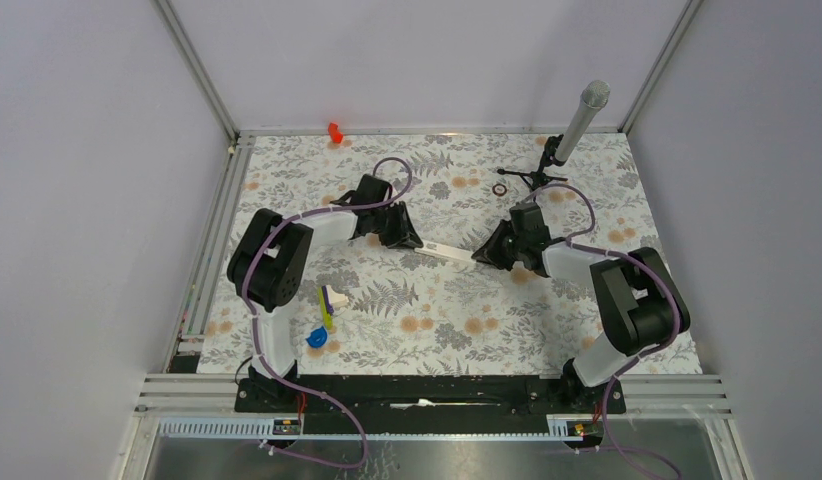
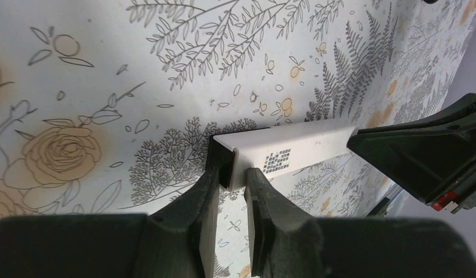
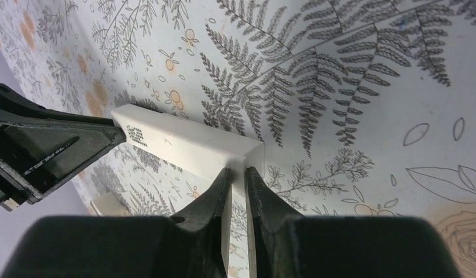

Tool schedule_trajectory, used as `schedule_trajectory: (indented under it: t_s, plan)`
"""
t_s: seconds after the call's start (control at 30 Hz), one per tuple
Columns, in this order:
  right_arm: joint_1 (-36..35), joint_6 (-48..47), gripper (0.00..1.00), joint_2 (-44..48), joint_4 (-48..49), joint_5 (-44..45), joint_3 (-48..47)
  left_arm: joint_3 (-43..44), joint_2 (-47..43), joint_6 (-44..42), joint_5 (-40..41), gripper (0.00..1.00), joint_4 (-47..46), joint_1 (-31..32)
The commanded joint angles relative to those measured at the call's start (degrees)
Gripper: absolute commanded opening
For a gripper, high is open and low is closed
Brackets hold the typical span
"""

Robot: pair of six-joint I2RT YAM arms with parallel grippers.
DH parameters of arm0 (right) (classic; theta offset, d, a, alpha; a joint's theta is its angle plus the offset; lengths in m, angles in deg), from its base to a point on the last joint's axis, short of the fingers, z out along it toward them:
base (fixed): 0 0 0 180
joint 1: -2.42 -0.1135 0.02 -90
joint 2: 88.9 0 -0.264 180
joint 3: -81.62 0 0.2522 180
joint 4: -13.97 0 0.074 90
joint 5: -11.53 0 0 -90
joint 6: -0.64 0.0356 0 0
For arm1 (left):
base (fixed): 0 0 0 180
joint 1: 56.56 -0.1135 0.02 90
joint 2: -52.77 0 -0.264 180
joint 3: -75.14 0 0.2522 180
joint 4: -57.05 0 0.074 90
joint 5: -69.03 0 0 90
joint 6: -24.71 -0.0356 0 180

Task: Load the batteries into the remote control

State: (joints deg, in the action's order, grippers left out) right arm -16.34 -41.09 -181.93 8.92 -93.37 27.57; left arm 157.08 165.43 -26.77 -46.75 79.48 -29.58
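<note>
I am pinching the remote [image 1: 449, 255] from both ends, near the middle of the flowered cloth [image 1: 587, 215]. My left pincer [image 2: 231, 176] has closed its 2 fingers on one end of the remote, and just past them a small grey dotted code is showing on the white face. My right pincer [image 3: 237, 176] is gripping the opposite, plain white end, its 2 fingers pressing a corner of the bar between them with almost no gap. Seen from above, the remote is lying as a slim white bar slanting slightly, its left end farther from my bases than its right, bridging the space between my 2 wrists. I cannot tell whether it is resting on the cloth or hanging just above it (the wrist views are showing a shadow under it, nothing firmer). Well behind my right pincer, a small black ring [image 1: 500, 189] is lying beside the foot of a microphone stand [image 1: 582, 120]. Near my left arm's base, a yellow, white and blue toy cluster [image 1: 323, 315] is sitting on the cloth, well apart from the remote.
</note>
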Motion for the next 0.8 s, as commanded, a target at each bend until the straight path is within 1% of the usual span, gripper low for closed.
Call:
schedule_trajectory:
  t_s: [0.0, 0.1, 0.23, 0.3, 0.4, 0.47, 0.77]
  plan:
    - [-7.06, 1.67, 0.12, -6.30, -2.70, 6.80, 0.45, -4.83, 4.67, 0.18, -0.59, 0.02, 1.30, 2.03]
    - [-8.24, 2.43, 0.19, -6.59, -3.65, 9.54, 0.03, -5.48, 4.72, 0.97, -1.52, 0.00, -0.10, 1.77]
    - [-8.39, 0.88, 0.23, -6.96, -5.92, 13.62, -0.97, -6.16, 4.68, 1.74, -1.60, 0.00, -1.18, 1.20]
    - [-8.39, -0.36, 0.23, -6.93, -7.37, 16.36, -1.72, -6.47, 4.52, 1.97, -1.42, 0.00, -1.51, 0.78]
    - [-8.62, -1.60, 0.19, -7.26, -8.35, 19.01, -2.85, -6.89, 4.30, 2.47, -1.42, 0.00, -2.41, 0.31]
    - [-9.71, -2.00, 0.19, -8.02, -10.63, 20.55, -3.86, -7.23, 4.30, 3.21, -2.11, 0.00, -3.38, 0.18]
    - [-13.01, -0.44, 0.18, -11.12, -11.17, 21.34, -5.30, -8.60, 4.58, 7.09, -5.07, 0.00, -8.24, 0.13]
